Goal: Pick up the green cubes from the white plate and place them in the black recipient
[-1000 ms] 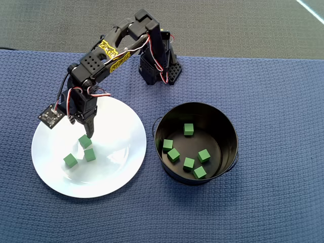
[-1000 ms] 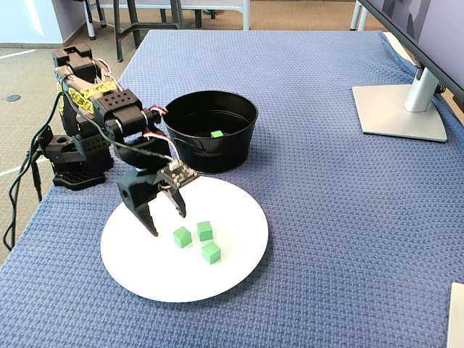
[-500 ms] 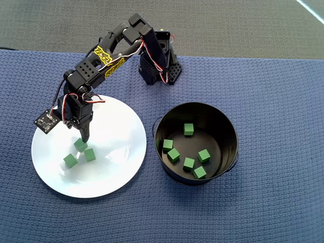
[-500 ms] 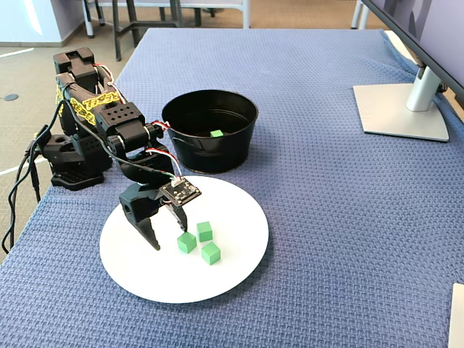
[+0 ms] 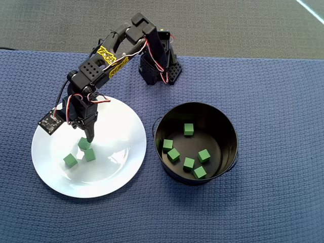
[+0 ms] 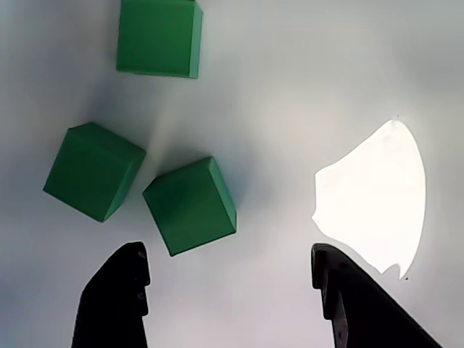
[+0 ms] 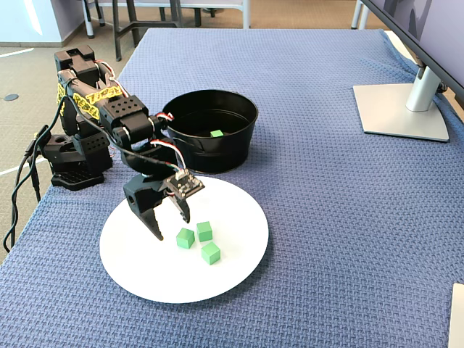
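In the fixed view the black pot's (image 7: 210,141) wall hides all but one cube (image 7: 216,133); the monitor (image 7: 413,29) is cropped at the upper right.

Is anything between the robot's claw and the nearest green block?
No. In the wrist view, only bare white plate shows between the open gripper and the nearest green cube.

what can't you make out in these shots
- Fixed view: the pot wall hides its floor; only one cube inside shows.
- Wrist view: glare washes out part of the plate; the gripper is cut off by the bottom edge.
- Overhead view: the arm partly covers the nearest plate cube.
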You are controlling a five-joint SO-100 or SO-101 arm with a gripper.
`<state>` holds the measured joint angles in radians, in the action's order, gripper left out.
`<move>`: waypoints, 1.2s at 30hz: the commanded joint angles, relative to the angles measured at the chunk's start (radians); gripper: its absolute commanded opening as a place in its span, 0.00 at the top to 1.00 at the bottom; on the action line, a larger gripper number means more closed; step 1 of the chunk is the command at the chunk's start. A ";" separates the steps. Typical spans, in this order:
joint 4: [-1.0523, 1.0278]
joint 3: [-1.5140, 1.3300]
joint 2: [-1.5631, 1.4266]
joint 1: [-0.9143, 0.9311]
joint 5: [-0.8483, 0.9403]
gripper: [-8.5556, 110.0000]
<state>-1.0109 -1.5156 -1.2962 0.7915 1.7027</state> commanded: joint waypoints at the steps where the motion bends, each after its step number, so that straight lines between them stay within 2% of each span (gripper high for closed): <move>1: -0.009 0.008 -0.089 -0.020 -0.018 0.75; 18: 0.005 0.058 0.034 -0.032 0.009 0.76; 27: -0.034 0.121 0.078 -0.080 0.028 0.72; 36: -0.049 0.158 0.112 -0.101 0.032 0.74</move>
<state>-1.0615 -1.4174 -1.1781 0.7026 1.7227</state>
